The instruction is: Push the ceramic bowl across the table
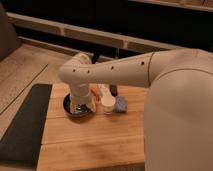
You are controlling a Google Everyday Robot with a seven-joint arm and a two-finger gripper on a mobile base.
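Note:
The ceramic bowl (75, 112) is round, shallow and glossy dark, and sits on the light-brown wooden table (90, 142) near its far edge. My white arm reaches in from the right and bends down over the bowl. My gripper (81, 105) points down at the bowl and covers most of its inside. It does not touch the bowl. A small white cup (108, 104) stands just right of the bowl.
A blue object (121, 104) lies right of the cup, and a small dark object (114, 90) sits behind it. A dark grey mat (25, 125) lies along the table's left side. My white body (180, 120) blocks the right. Benches stand behind.

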